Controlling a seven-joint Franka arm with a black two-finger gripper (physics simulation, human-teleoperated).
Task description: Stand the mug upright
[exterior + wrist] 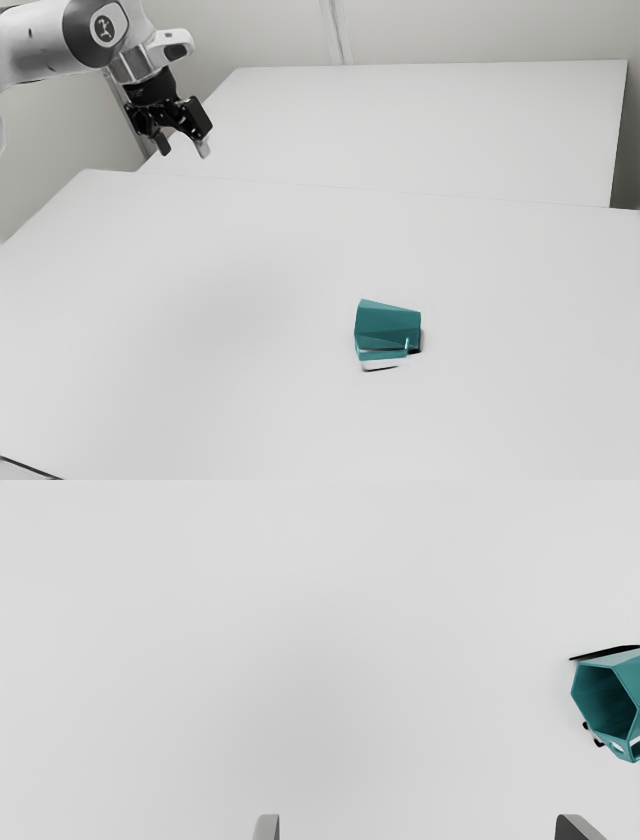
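I'm taking the mug (388,328) as my landmark. It lies on its side on the white table (200,350), its wider, open end turned toward the exterior view's left and its narrower base toward the exterior view's right. Its handle is low on the body, on the side of the mug nearer the exterior camera. The mug is teal, with flat, faceted walls, and small dark patches of shadow lie right beside it.

My gripper (184,150) is well apart from the mug, raised above it and off toward the exterior view's left, on the mug's far side from that camera. The pincer is released: its two fingers (266,827) stand wide apart. The arm (35,45) comes in from farther still to the exterior view's left of the mug.

Through the wrist view I look partly into the mug's six-sided mouth, with its inside walls in darker teal. I also make out a hole in the handle at the mug's rim. The body is cut off by the picture's edge, so I can't see all of it from there.

Well behind the mug, as the exterior camera looks, I see a second white surface (420,120) with pale walls (480,30) beyond it
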